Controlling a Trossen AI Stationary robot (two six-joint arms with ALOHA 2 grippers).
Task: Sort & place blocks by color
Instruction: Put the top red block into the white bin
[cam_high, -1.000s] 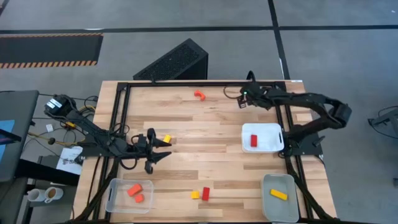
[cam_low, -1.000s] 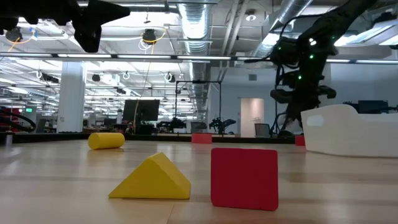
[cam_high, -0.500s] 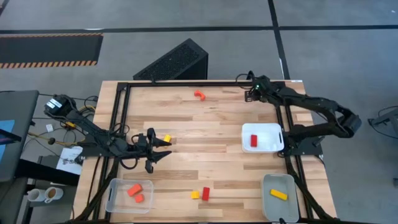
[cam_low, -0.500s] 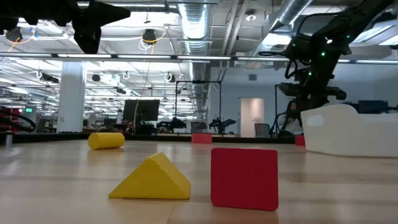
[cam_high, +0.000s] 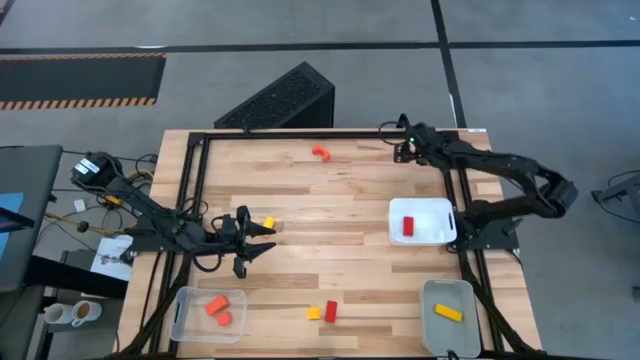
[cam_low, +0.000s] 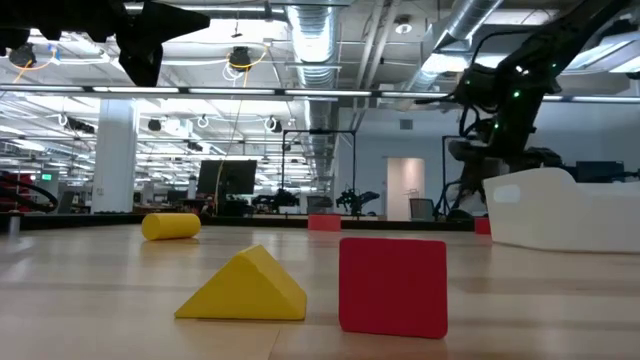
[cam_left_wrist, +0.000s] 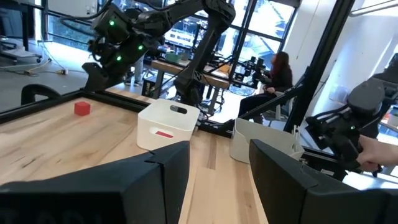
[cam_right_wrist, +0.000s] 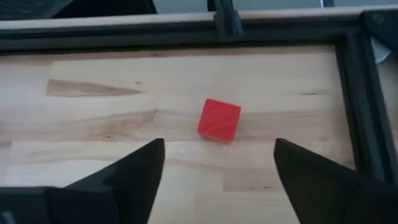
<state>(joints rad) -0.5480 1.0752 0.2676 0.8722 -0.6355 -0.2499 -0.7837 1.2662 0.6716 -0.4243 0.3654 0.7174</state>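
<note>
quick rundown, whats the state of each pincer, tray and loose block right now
right pincer: open, above red cube
left pincer: empty, beside yellow block
white tray: one red block
clear left tray: orange pieces
clear right tray: yellow bar
orange arch: loose
yellow wedge, red block: loose

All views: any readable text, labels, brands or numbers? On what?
None can be read.
Blocks, such as the red cube and yellow wedge: plain faces, no marks.
White tray and clear trays: no labels visible.
Paper sheet beside the table: print too small to read.
Room background in the low view: no sign legible.
</note>
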